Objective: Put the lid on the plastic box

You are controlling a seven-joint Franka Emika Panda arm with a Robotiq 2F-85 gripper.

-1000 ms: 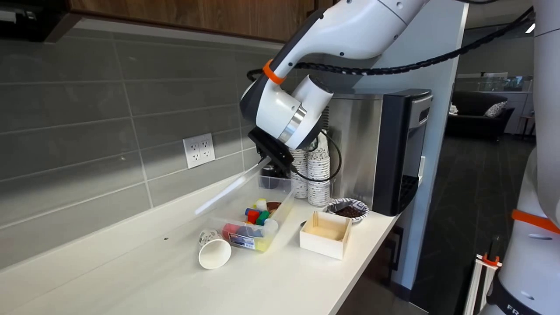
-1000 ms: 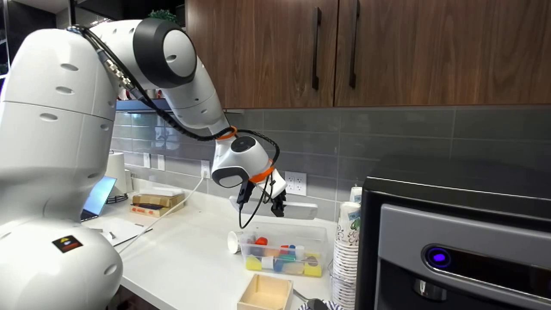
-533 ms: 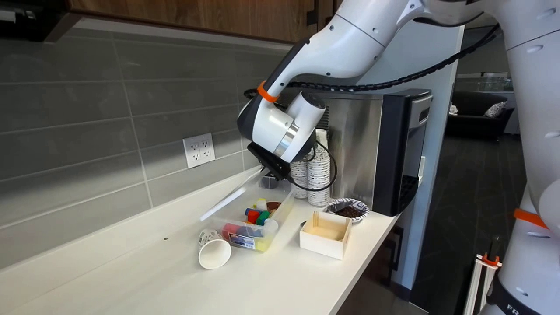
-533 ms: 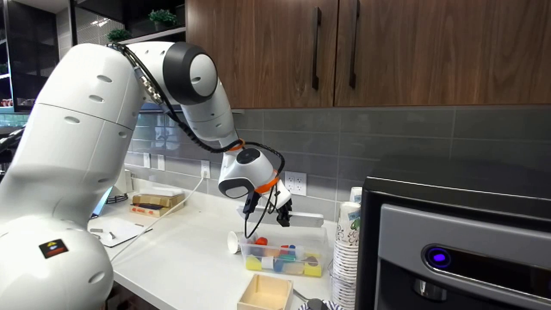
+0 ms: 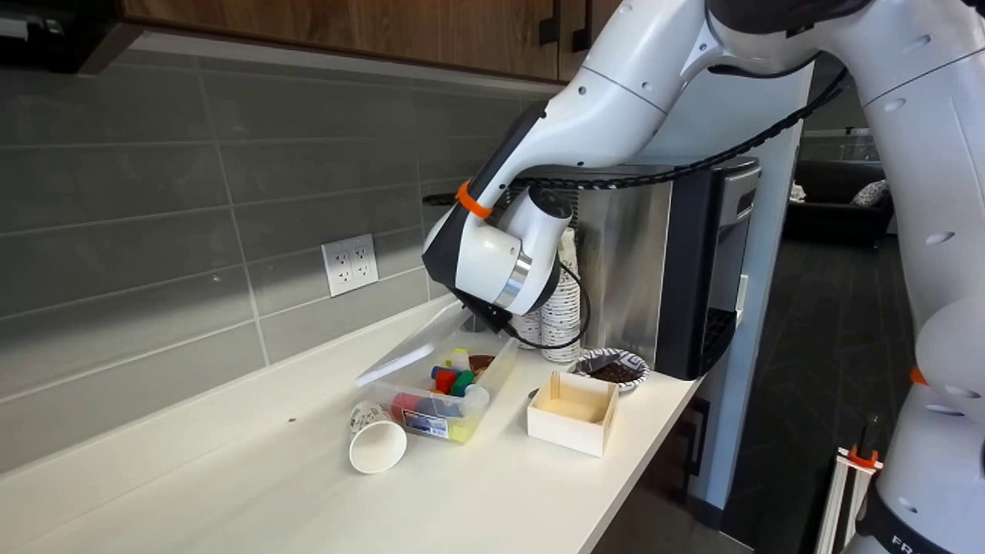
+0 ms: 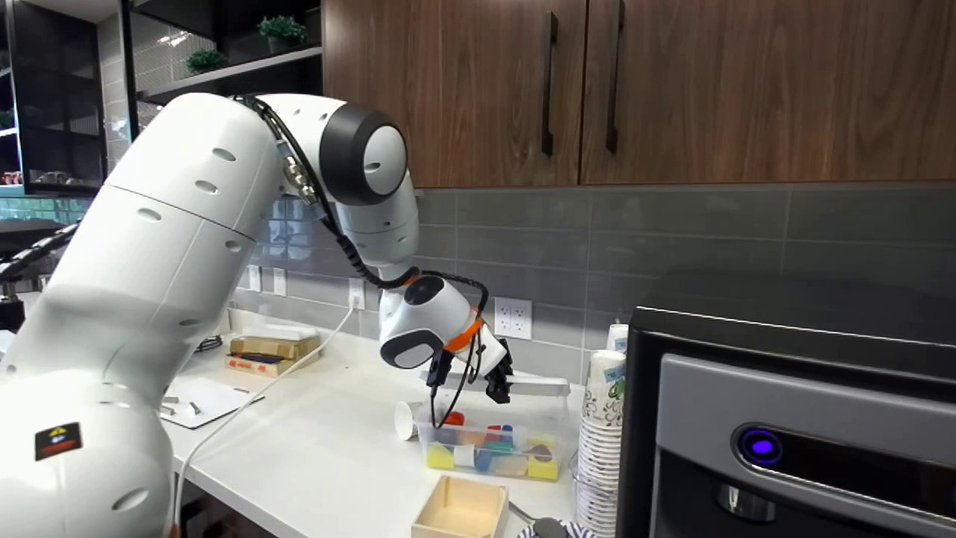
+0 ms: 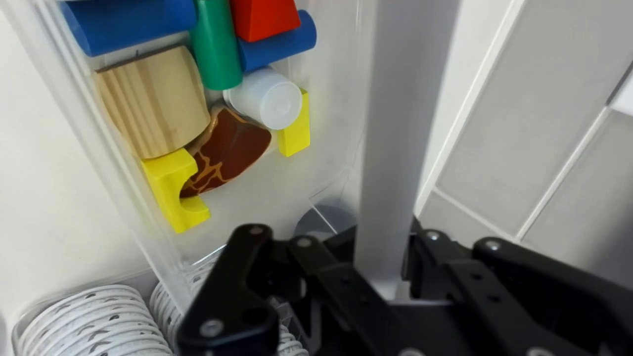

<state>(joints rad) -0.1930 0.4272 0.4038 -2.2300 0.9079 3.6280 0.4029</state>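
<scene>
The clear plastic box stands on the counter with red, green, yellow and blue items inside; it also shows in an exterior view and in the wrist view. My gripper is shut on one edge of the translucent lid. In the wrist view the lid stands between the jaws, seen nearly edge-on. The lid is tilted, low over the wall-side edge of the box. Whether it touches the rim, I cannot tell. The fingertips are hidden in an exterior view behind the wrist.
A white paper cup lies on its side against the box. A small open wooden box stands in front. Stacked paper cups, a patterned bowl and a steel-and-black machine stand beyond. The tiled wall runs close behind.
My gripper has moved down with the lid, bringing it closer to the box rim, and slightly towards the machine side. The box, cup and wooden box have not moved.
</scene>
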